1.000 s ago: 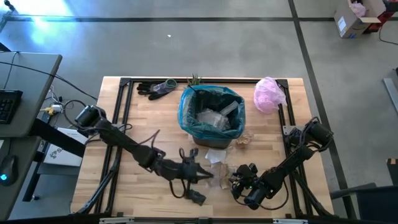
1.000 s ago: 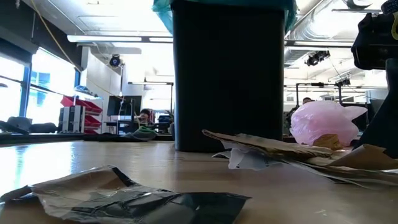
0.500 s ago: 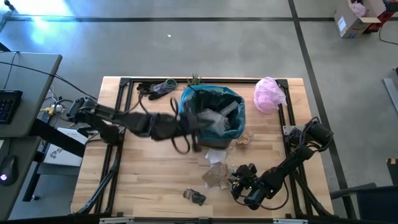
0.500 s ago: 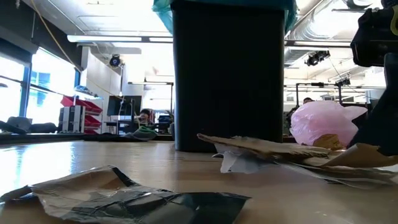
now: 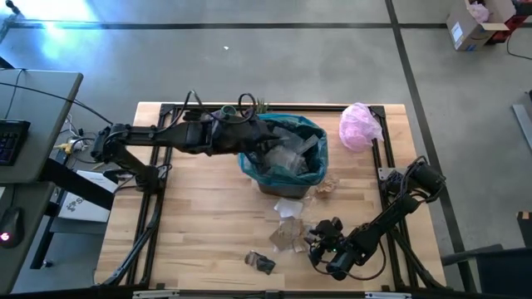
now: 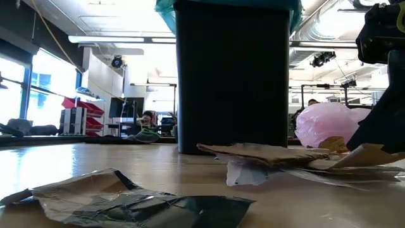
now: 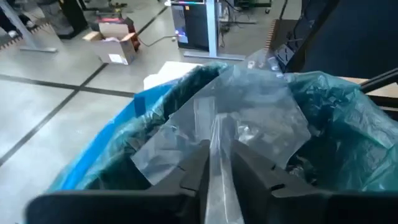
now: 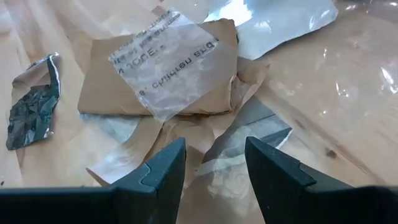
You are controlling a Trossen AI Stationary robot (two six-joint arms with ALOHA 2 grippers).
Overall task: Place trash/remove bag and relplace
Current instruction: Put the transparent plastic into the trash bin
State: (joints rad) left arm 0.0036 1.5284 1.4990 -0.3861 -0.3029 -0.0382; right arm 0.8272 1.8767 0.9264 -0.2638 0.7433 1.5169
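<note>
A dark bin lined with the teal bag (image 5: 283, 154) stands at the table's far middle, with clear wrappers inside it. My left gripper (image 5: 264, 143) reaches over the bin's left rim, shut on a clear plastic wrapper (image 7: 236, 124). More trash lies in front of the bin: a white scrap (image 5: 289, 208), brown paper under clear film (image 8: 155, 68), a dark silvery wrapper (image 5: 260, 262) and a brownish lump (image 5: 326, 184). My right gripper (image 5: 316, 241) hovers open at the near right. Its fingers stand either side of crumpled brown paper (image 8: 211, 134). My left gripper pinches a narrow folded part of the clear wrapper (image 7: 219, 155) between its two fingers. It comes from the table's left, slanting down over the bag's rim (image 7: 149, 106). The rest of the wrapper spreads out past the fingertips above the bin's opening.
A pale pink bag (image 5: 359, 126) lies at the far right corner. Dark gloves (image 5: 218, 115) and a small green plant (image 5: 260, 105) lie behind the bin, close to the left arm. A black frame (image 5: 158, 166) runs along the table's edges. Bare wood lies at the near left.
My left gripper has risen from the trash near the table's front edge. It has swung toward the far edge, up to the bin's left rim, carrying the clear wrapper. My right gripper has kept still.
</note>
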